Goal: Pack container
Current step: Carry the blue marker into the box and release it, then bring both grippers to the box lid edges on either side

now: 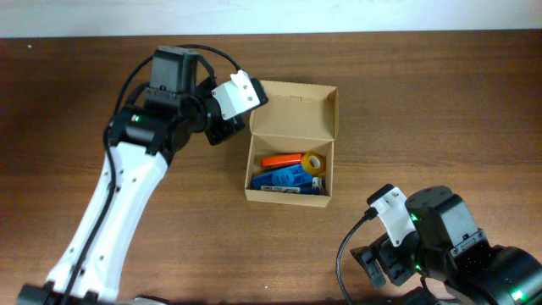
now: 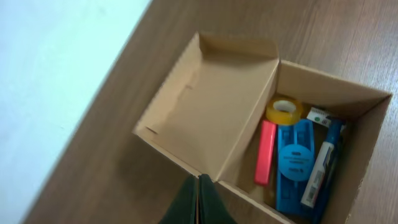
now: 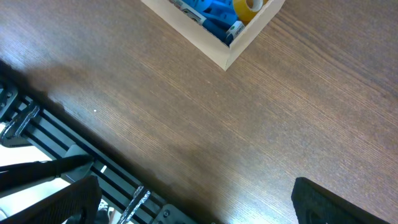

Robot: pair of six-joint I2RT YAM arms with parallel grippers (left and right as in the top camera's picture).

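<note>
The container (image 1: 293,112) is a tan cardboard box standing mid-table with its hinged lid open and folded back. Inside lie a yellow tape roll (image 1: 315,162), a red marker (image 1: 282,160) and a blue stapler (image 1: 284,176). My left gripper (image 1: 230,131) is shut and empty. In the left wrist view its fingertips (image 2: 199,179) are at the box's rim where the lid (image 2: 211,106) hinges, with the tape roll (image 2: 283,110), marker (image 2: 266,152) and stapler (image 2: 293,165) in sight. My right gripper (image 3: 199,205) is open and empty, well above the table to the front right of the box corner (image 3: 227,57).
A white-and-blue pen (image 2: 318,171) lies beside the stapler in the box. A pale wall or surface (image 2: 50,74) runs along the table's far edge. A dark metal frame (image 3: 74,155) lies at the table's near edge by the right arm (image 1: 440,246).
</note>
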